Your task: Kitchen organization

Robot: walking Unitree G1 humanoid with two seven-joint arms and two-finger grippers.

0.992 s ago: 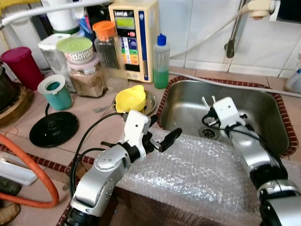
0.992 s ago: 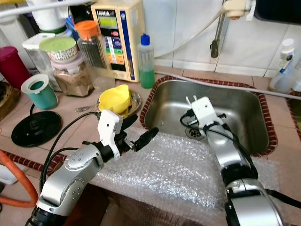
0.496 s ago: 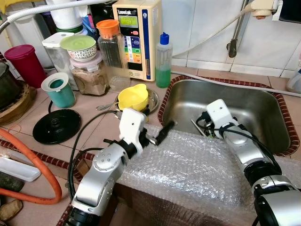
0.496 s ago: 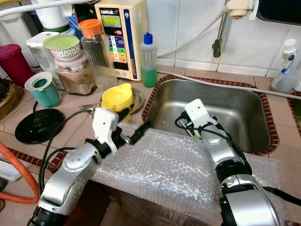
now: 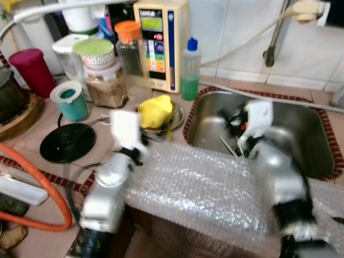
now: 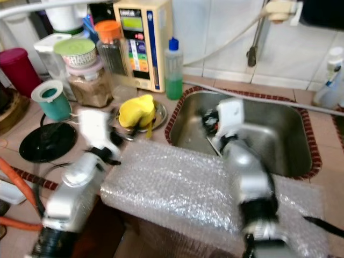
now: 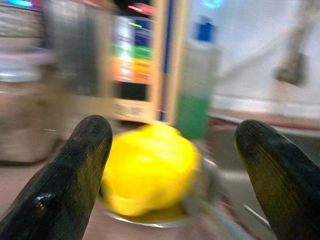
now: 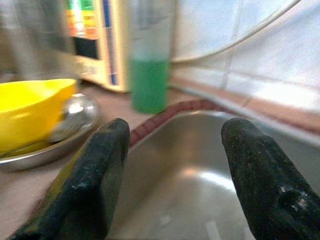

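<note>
Yellow cup (image 7: 150,172) sits beyond left end effector's (image 7: 175,175) 2 spread, empty fingers.

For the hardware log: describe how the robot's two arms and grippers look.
Both arms are silver metal with rounded segments, each ending in a white boxy wrist housing. Thin black cables loop along the left arm and by the right arm's wrist. The left gripper and right gripper each have two long, glossy black, round-tipped fingers.
</note>
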